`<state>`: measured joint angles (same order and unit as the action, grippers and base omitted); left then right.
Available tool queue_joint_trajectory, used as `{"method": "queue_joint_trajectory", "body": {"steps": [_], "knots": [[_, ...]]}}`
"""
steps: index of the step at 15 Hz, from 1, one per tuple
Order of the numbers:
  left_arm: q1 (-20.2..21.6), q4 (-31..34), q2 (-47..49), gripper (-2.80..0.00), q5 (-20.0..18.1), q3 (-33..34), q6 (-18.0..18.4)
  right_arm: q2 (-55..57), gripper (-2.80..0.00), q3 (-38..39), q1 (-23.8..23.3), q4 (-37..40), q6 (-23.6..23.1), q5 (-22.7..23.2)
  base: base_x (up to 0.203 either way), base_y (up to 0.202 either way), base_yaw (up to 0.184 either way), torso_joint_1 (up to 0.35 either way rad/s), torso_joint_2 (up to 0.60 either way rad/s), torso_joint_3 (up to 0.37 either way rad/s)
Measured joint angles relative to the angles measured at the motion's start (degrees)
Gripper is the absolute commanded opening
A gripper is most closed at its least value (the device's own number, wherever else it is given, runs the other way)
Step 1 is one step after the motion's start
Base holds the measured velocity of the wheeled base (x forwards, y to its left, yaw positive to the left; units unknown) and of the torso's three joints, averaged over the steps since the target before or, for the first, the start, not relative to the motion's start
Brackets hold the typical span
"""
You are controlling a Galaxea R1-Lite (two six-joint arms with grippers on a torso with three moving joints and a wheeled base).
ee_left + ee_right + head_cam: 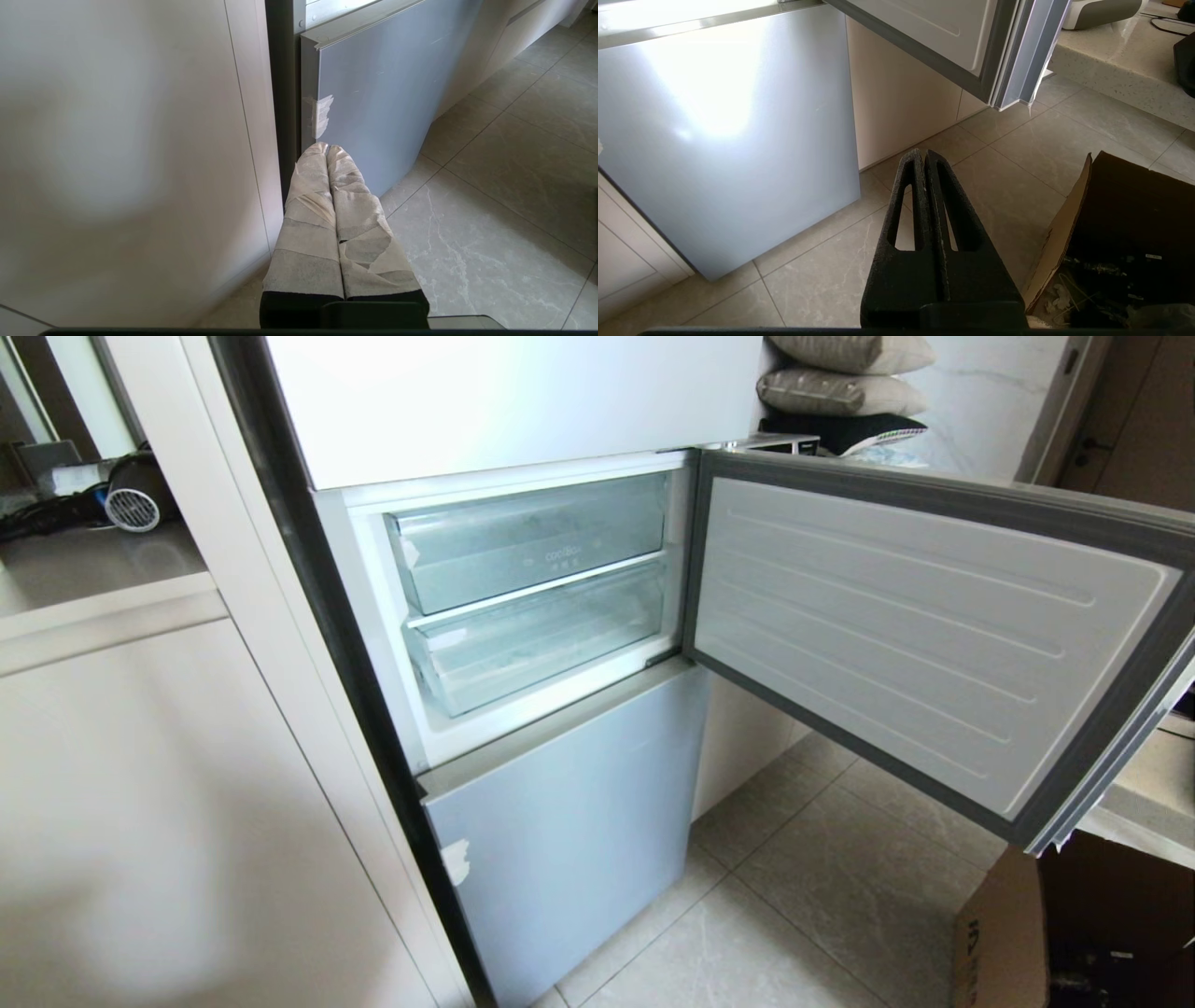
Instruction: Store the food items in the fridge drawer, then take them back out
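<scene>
Both pincers (326,148) (923,152) shut, empty.

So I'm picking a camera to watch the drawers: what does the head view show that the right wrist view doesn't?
Only the head view shows the open compartment with the fridge drawer pushed in, under the upper bin. Only the right wrist view shows the right gripper, jaws shut, above the floor tiles. Both show the open fridge door, the closed lower door panel and the cardboard box.

I saw the fridge drawer (541,649), a clear, shallow tray with a frosted front, pushed in level under the taller bin, well above and beyond both pairs of closed jaws; nothing showed inside it
</scene>
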<state>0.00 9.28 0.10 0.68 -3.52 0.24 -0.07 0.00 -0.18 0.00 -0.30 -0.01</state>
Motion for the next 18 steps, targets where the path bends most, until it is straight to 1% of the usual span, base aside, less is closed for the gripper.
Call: {"method": "queue_joint_trajectory", "body": {"steps": [5,6,18], "knots": [[0.0,0.0,0.0,-2.8,0.0,0.0,0.0,0.0,-2.8,0.0,0.0,0.0,-0.2,0.0,0.0,0.0,0.0,0.0,0.0,0.0],[0.0,0.0,0.0,-2.8,0.0,0.0,0.0,0.0,-2.8,0.0,0.0,0.0,-0.2,0.0,0.005,-0.006,0.101,-0.007,0.0,0.002],[0.0,0.0,0.0,-2.8,0.0,0.0,0.0,0.0,-2.8,0.0,0.0,0.0,-0.1,0.0,0.001,-0.008,0.172,0.002,0.0,0.001]]}}
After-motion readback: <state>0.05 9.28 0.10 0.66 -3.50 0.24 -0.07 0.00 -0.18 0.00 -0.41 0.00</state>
